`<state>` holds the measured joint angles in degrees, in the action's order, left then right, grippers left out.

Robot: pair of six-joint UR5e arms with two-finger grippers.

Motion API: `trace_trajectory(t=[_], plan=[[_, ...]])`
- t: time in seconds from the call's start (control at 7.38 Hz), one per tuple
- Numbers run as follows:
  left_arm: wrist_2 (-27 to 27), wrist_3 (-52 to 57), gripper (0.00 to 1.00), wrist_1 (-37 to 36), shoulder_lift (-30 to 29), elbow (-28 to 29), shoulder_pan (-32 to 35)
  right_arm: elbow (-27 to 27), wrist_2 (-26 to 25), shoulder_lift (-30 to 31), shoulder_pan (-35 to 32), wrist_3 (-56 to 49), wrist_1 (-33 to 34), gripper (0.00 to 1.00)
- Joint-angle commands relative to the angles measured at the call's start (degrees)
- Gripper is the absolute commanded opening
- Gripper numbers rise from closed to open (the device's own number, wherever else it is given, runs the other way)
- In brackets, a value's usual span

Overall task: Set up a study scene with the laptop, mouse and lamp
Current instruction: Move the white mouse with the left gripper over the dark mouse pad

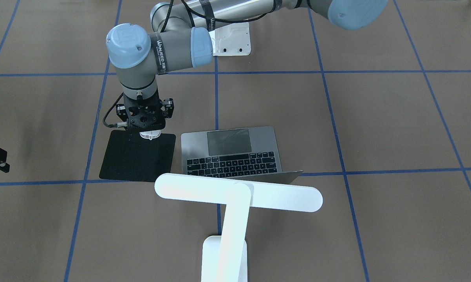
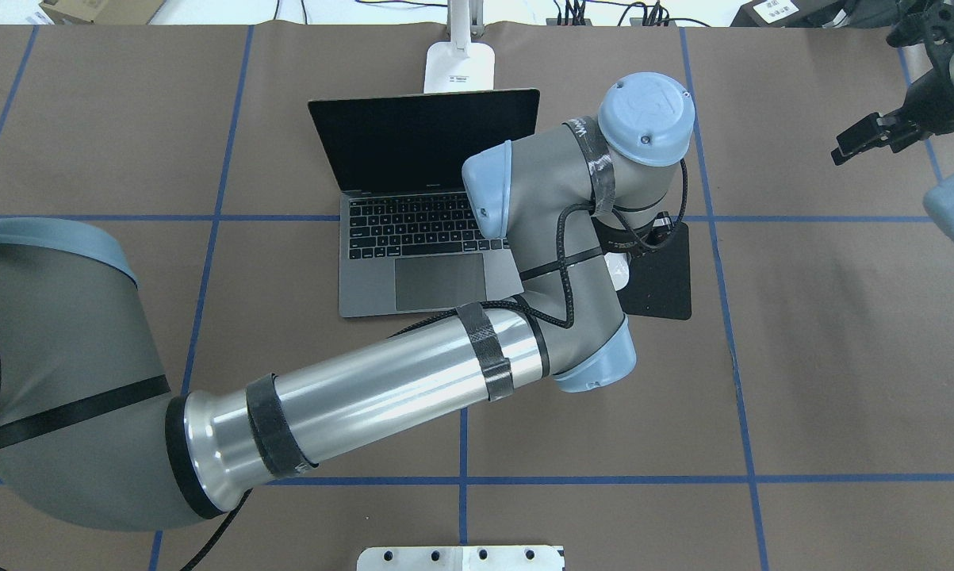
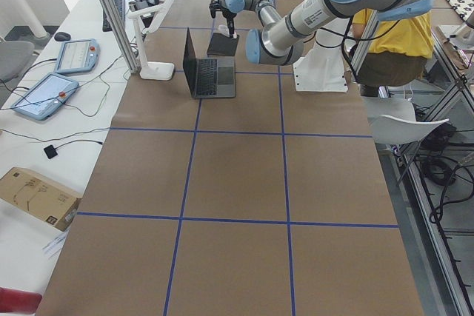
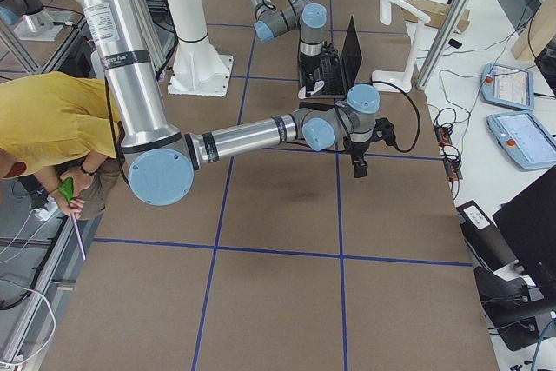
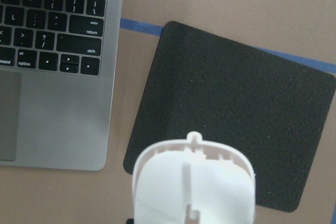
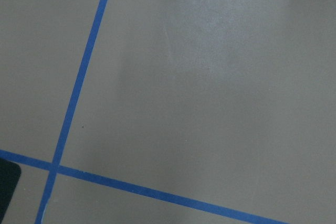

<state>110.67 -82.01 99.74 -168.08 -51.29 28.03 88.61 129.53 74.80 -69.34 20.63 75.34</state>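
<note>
In the overhead view the left arm (image 2: pixel 381 396) comes in from the left edge and reaches across the brown worktop (image 2: pixel 841 357), passing over the front right corner of the laptop (image 2: pixel 413 226). The laptop sits open near the middle of the far half, keyboard and trackpad toward the robot and dark screen upright behind them. Directly behind the screen stands the lamp (image 1: pixel 239 194). Its rectangular base is on the worktop on the operators' side, and its long bar head runs level above the top edge of the lid.

Just right of the laptop, apart from it, lies a flat black mouse pad (image 2: pixel 667 277). The left gripper (image 1: pixel 147 127) points straight down over the pad's robot-side edge, its fingers closed on the mouse (image 5: pixel 194 187). The white mouse shows just below the gripper body, over that edge of the pad. It is held clear of the pad.

At the far right the right gripper (image 2: pixel 881 135) hangs over bare worktop, well apart from everything else. Its wrist camera shows only brown paper, blue tape lines (image 6: pixel 79 87) and a corner of the black pad. How far its fingers are spread cannot be told.
</note>
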Motion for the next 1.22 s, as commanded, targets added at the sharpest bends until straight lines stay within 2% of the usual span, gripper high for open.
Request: trace_trajectory(t=[0.0, 0.41, 0.81, 1.08], plan=[[-4.0, 0.4, 0.55, 3.1, -0.8, 4.2, -0.9, -0.4, 0.0, -0.1, 0.5, 0.0, 0.0, 1.00], [-8.5, 0.6, 0.58, 5.1, -1.1, 7.0, -2.7, -1.2, 0.0, -0.1, 0.8, -0.1, 0.0, 1.00], [-8.7, 0.6, 0.65, 5.1, -1.7, 7.4, -3.5, -1.2, -0.1, -0.1, 0.8, -0.1, 0.0, 1.00], [-10.3, 0.6, 0.66, 5.5, -1.7, 7.8, -3.9, -1.2, 0.0, -0.1, 0.9, -0.1, 0.0, 1.00]])
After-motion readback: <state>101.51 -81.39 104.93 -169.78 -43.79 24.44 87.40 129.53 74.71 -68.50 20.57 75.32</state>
